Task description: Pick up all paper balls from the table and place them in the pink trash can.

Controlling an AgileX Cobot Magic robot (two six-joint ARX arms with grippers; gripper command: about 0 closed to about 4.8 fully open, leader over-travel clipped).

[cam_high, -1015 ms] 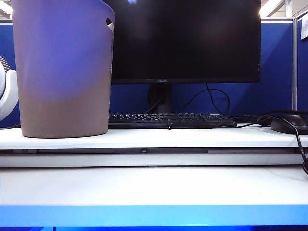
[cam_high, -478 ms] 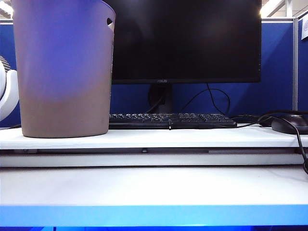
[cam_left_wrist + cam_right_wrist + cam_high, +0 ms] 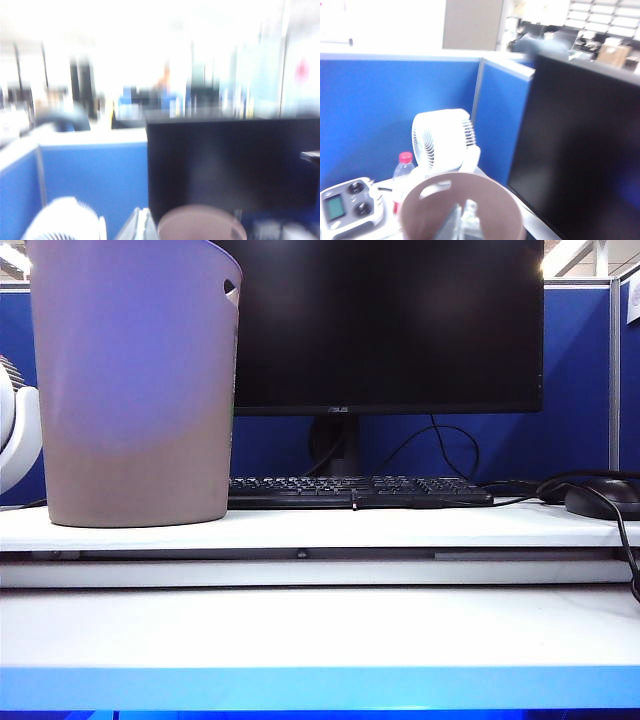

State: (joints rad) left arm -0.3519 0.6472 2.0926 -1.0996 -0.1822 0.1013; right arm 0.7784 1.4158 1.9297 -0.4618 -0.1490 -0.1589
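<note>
I see the tall, smooth-sided dusty-pink plastic trash can (image 3: pixel 135 380) standing on the raised back level of the white desk table (image 3: pixel 320 625), at the left of the exterior view, its small oval handle hole facing the black computer monitor (image 3: pixel 385 325) next to it. A black keyboard (image 3: pixel 360 491) lies under the monitor and a dark mouse (image 3: pixel 605 500) sits at the far right with its cable. No paper ball shows on the table in any view.

Neither arm appears in the exterior view. My left gripper (image 3: pixel 142 226) shows only as a blurred pale sliver in its wrist view, just beside and above the can's rim (image 3: pixel 200 220); its jaws are closed and I cannot make out anything between them. My right gripper (image 3: pixel 465 220) points about level, high up and short of the can, jaws together, holding nothing that I can see. Beyond it stand a white desk fan (image 3: pixel 445 137), a clear bottle with a pink cap (image 3: pixel 402 175) and a white handheld controller (image 3: pixel 347 202).
</note>
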